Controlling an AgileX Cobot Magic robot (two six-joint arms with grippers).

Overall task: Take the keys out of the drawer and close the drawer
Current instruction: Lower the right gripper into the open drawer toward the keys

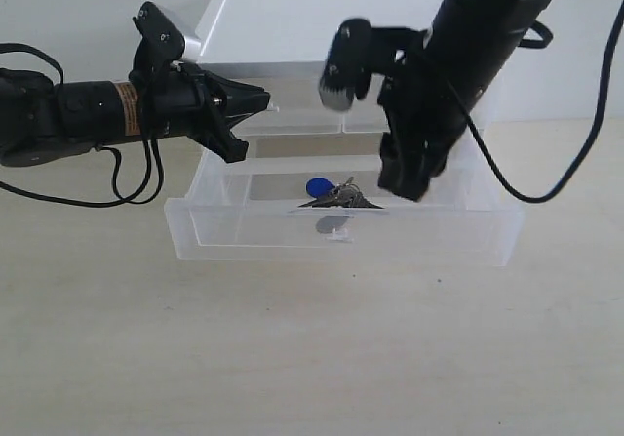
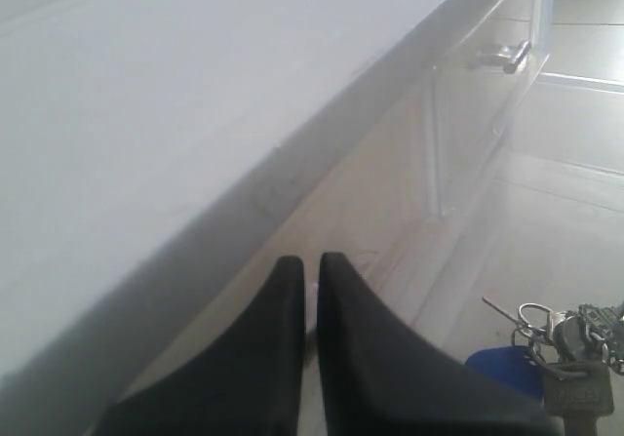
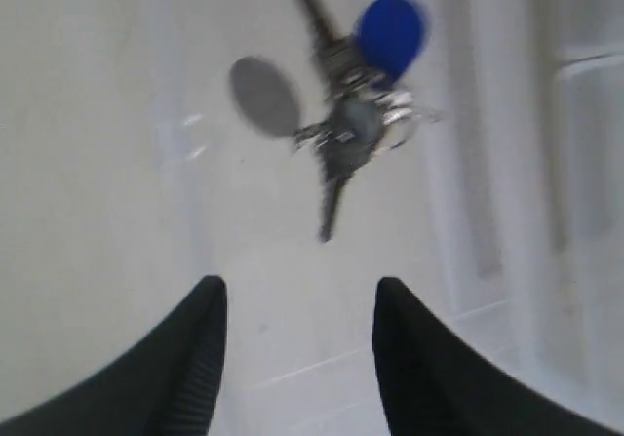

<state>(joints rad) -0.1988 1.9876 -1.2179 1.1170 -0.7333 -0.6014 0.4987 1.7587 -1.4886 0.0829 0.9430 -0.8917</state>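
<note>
The drawer (image 1: 439, 233) stands pulled out of the clear cabinet's lower part toward the table's front. The keys (image 1: 334, 196) lie on its floor near the middle, a blue head (image 1: 317, 187) at their left. My right gripper (image 1: 405, 184) reaches down above the drawer just right of the keys. In the right wrist view it (image 3: 297, 290) is open with nothing between its fingers, and the keys (image 3: 349, 129), blue head (image 3: 390, 31) and dark oval fob (image 3: 265, 95) lie ahead of it. My left gripper (image 1: 261, 99) is shut and empty, level with the cabinet's upper drawers; in its own view it (image 2: 310, 262) has the keys (image 2: 570, 343) off to one side.
The translucent cabinet (image 1: 322, 26) sits at the back of a pale table (image 1: 312, 358). Two half-width drawers above are closed, one with a small handle (image 2: 504, 57). A black cable (image 1: 546, 194) loops down from the right arm beside the cabinet.
</note>
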